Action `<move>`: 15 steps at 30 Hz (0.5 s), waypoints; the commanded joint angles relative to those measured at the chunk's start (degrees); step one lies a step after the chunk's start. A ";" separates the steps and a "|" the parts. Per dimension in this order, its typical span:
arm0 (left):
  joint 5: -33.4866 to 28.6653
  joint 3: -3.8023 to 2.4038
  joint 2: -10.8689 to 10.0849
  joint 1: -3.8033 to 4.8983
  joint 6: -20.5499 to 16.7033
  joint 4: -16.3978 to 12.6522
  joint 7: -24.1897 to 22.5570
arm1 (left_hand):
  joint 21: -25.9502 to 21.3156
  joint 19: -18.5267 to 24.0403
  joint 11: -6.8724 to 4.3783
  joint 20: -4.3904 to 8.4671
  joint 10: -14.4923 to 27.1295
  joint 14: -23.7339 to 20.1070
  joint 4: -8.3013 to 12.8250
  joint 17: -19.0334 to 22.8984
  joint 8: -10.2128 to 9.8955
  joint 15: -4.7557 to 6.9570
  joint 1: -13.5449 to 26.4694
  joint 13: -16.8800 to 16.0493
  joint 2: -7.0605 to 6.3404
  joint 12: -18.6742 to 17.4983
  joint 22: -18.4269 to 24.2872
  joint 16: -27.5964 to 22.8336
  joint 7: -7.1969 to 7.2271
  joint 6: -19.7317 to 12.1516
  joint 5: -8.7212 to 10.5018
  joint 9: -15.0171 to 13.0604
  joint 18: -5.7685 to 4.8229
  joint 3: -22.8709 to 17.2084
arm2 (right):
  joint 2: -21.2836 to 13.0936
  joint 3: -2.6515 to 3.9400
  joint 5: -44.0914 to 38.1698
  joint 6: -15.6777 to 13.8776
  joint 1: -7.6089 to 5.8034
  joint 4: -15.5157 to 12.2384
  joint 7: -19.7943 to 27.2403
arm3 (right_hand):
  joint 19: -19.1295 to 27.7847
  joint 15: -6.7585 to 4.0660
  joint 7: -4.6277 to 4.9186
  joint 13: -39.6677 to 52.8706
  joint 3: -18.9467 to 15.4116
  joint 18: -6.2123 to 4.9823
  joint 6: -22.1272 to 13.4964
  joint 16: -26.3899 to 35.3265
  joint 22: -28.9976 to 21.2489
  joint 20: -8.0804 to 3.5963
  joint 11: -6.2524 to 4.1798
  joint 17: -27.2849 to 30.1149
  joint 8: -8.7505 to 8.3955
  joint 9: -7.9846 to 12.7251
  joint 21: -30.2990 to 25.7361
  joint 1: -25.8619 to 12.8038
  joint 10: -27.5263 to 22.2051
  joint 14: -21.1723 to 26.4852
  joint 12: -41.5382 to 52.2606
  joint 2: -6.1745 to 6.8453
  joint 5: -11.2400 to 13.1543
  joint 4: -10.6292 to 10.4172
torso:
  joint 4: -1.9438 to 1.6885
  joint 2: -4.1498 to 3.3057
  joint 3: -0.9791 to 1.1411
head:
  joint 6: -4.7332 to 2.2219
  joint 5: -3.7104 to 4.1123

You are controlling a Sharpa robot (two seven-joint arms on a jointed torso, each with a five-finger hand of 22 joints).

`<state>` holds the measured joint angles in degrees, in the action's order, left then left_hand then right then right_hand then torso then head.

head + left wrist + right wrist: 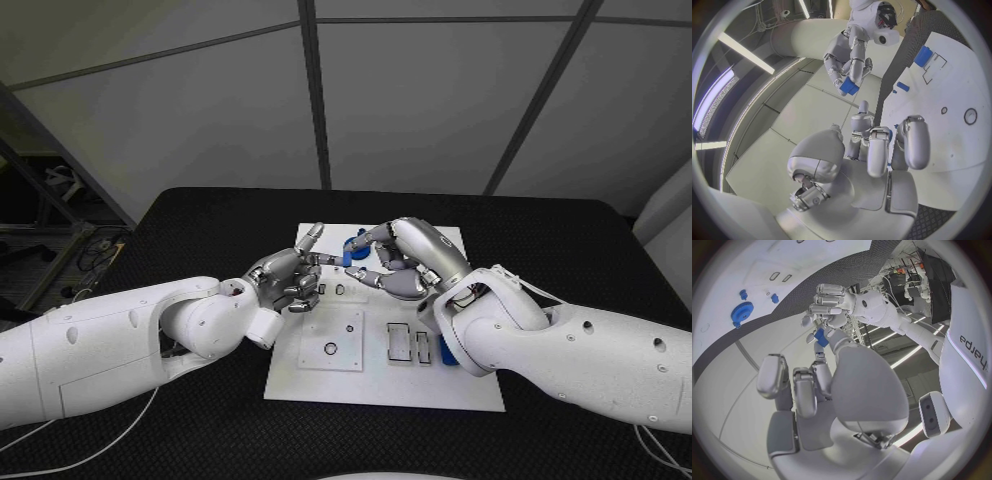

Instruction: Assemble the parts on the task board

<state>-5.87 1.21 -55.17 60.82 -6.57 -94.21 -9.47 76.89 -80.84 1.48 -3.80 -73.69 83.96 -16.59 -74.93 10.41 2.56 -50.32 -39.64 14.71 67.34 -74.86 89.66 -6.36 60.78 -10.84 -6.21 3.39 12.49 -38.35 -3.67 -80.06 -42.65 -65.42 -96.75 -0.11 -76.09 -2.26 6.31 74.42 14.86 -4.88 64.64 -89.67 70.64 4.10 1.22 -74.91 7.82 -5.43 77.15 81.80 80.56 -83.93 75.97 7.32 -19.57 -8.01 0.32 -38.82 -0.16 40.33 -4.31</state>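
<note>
grey wall panels stand behind a black table (188,215), and the white task board (378,385) lies at its centre. both hands hang above the far half of the board, close together, fingertips nearly meeting.

the right hand (404,260) comes in from about four o'clock with its fingers curled round a small blue part (849,87); the left wrist view shows the piece pinched between thumb and fingers, lifted clear of the board. the left hand (289,280) reaches in from about eight o'clock, thumb pointing toward one, index finger stretched out at the blue piece and the rest bent in. i can't tell whether it touches the blue piece or holds anything itself.

from the left hand, the held part lies toward two o'clock, just beside its fingertips, so the right hand is plainly the nearer and the one carrying it. its long axis runs roughly from twelve to six.

other blue parts wait on the board: a blue gear (739,313) and a blue block (923,55) beside rectangular slots (410,345). my guess is the coming move is seating the held piece, or passing it across.
</note>
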 commanded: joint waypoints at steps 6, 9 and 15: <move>0.89 -0.08 -1.32 0.19 -3.67 1.21 -0.53 | -0.41 0.41 0.29 -0.23 0.28 5.81 0.23 -14.26 -0.47 -0.61 -1.13 0.10 -0.18 -0.27 0.22 0.08 -0.09 -0.64 -0.18 0.06 0.83 0.22 | 0.66 0.02 1.62 0.13 -0.07 1.44 0.50 | -0.32 -0.27 -0.65 -0.08 0.31 0.36 0.95 0.04 0.01 -0.11 -0.16 -14.64 0.21 -1.39 0.28 -0.38 0.31 -5.95 -0.26 -0.43 -0.36 -0.04 | -0.05 -0.04 -0.07 | -0.01 -0.19; 1.32 -0.09 -1.26 0.20 -3.02 1.03 -0.06 | -0.38 0.39 0.30 -0.23 0.27 5.82 0.23 -14.27 -0.49 -0.61 -1.15 0.04 -0.19 -0.25 0.19 0.08 -0.10 -0.66 -0.18 0.07 0.82 0.23 | 1.26 0.03 1.75 0.35 -0.07 1.96 0.49 | -0.32 -0.27 -0.65 -0.08 0.31 0.36 0.95 0.04 0.01 -0.11 -0.16 -14.64 0.21 -1.39 0.28 -0.38 0.31 -5.95 -0.26 -0.43 -0.36 -0.04 | -0.08 -0.03 -0.04 | 0.01 -0.32; 2.09 -0.10 -0.64 0.22 -1.58 0.29 0.82 | -0.23 0.29 0.32 -0.25 0.18 5.82 0.20 -14.29 -0.53 -0.62 -1.16 -0.25 -0.20 -0.12 0.02 0.09 -0.12 -0.70 -0.17 0.08 0.78 0.24 | 2.65 0.04 1.85 0.73 -0.08 3.14 0.51 | -0.32 -0.27 -0.65 0.01 0.34 0.36 0.95 0.03 0.03 -0.11 -0.16 -14.65 0.21 -1.40 0.28 -0.39 0.36 -5.95 -0.19 -0.44 -0.37 -0.03 | -0.04 -0.01 -0.10 | 0.12 -0.56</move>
<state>-5.06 1.16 -55.92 60.93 -9.15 -93.62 -9.17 76.67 -80.64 1.56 -4.01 -73.61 84.16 -16.59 -74.93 10.27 2.36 -50.99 -39.84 14.48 67.34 -74.75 89.65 -6.66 60.49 -10.84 -6.22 3.39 12.49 -35.85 -3.66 -78.63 -42.34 -65.41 -93.78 -0.07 -76.08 -2.26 6.22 74.42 14.85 -4.88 64.55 -89.67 70.63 4.10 1.23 -74.91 7.69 -5.43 77.15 81.61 80.56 -83.93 75.98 7.16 -19.75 -8.00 0.25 -38.83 -0.26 40.41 -4.78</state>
